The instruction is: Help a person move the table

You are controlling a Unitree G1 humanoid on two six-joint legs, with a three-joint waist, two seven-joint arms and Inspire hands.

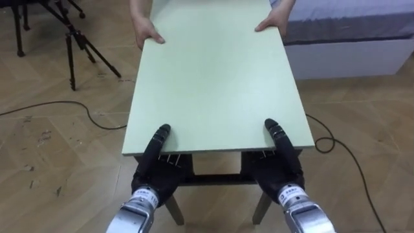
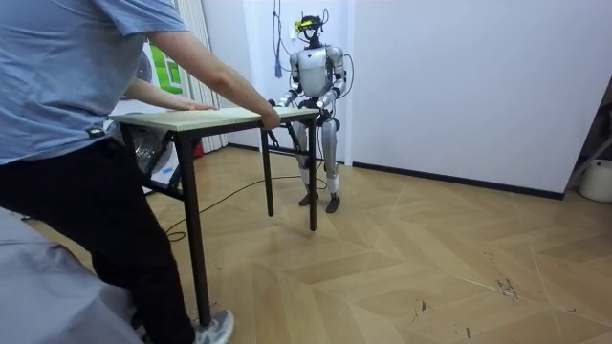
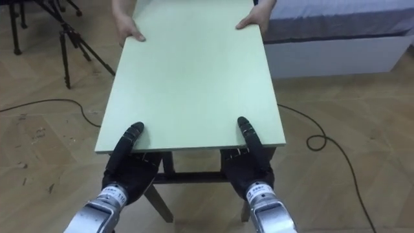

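Robot and person at opposite short ends of a pale green table (image 1: 213, 77) above a wooden floor (image 1: 52, 162). The left hand (image 1: 157, 169) and right hand (image 1: 277, 169) grip the near edge close to its two corners. Each thumb lies flat on the tabletop and the rest of the hand is tucked beneath it. Toward the far end the person's hands (image 1: 146, 32) grip the long side edges, one on each. In the room view the robot stands upright at the table's far end, while the person (image 2: 76, 115) leans in at the near end. A tripod (image 1: 74, 39) stands left of the table and a bed (image 1: 349, 32) lies to its right — a cable (image 1: 58, 105) trails over the floor.
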